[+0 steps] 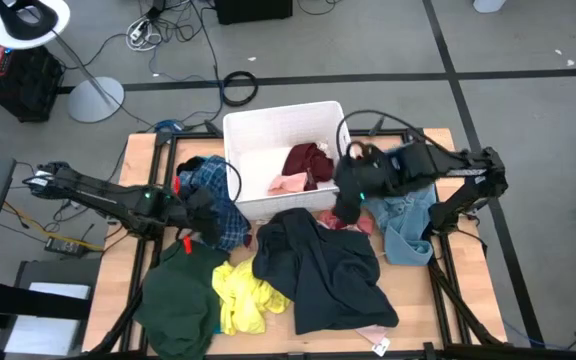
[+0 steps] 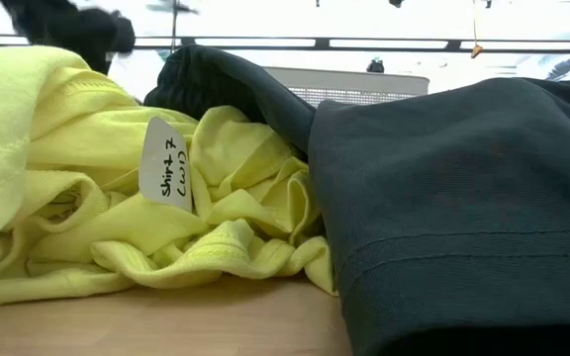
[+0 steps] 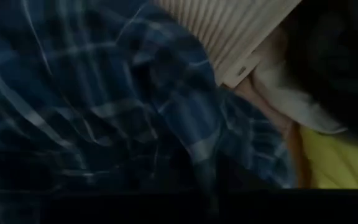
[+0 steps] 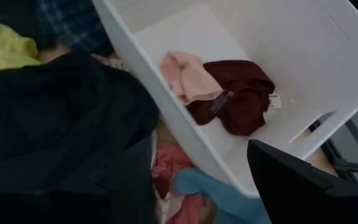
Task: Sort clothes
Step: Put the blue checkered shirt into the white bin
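The left gripper [image 1: 206, 212] is pressed shut on the blue plaid garment [image 1: 218, 200] beside the white bin [image 1: 268, 130]; its fingertips are hidden. The right gripper [image 1: 348, 205], jaws spread, hovers above the pink garment [image 4: 169, 168].

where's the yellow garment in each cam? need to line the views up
High view: yellow garment at the table's front, between the dark green garment and the dark navy garment.
Low view: fills the left half, bearing a white tag.
Left wrist view: small patch at the edge.
Right wrist view: corner patch.
Shared landmark: the dark navy garment beside it.
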Tool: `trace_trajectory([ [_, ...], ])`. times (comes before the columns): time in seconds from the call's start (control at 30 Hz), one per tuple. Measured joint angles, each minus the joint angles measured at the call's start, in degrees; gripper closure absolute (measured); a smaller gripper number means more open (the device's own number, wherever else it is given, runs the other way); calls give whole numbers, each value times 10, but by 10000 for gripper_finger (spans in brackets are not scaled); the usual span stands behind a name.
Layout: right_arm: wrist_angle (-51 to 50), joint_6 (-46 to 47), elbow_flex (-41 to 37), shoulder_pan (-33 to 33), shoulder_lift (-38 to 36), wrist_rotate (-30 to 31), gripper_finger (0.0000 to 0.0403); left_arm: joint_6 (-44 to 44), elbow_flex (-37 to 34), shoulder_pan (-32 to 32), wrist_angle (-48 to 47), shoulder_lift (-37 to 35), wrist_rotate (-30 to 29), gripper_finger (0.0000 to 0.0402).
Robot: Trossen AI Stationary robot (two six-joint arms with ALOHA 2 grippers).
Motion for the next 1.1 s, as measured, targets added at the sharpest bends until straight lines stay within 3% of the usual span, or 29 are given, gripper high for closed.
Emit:
trace_trajectory([
  [0.17, -49, 90, -7, 72, -1, 47, 142, 11, 132, 0, -159, 0, -39, 400],
  [0.3, -54, 158, -56, 128, -1, 104, 144, 11, 225, 0, -234, 0, -72, 400],
  [0.5, 3, 264, -202, 181, -2, 145, 151, 82, 336, 0, -228, 15, -119, 401],
  [0.63, 119, 311, -320, 197, -2, 150, 160, 159, 417, 1, -196, 50, -166, 401],
  [0.77, 302, 311, -437, 201, -1, 146, 168, 271, 513, 9, -126, 102, -204, 401],
  [1.1, 744, 172, -622, 167, -1, 54, 174, 504, 746, 93, 28, 278, -154, 401],
])
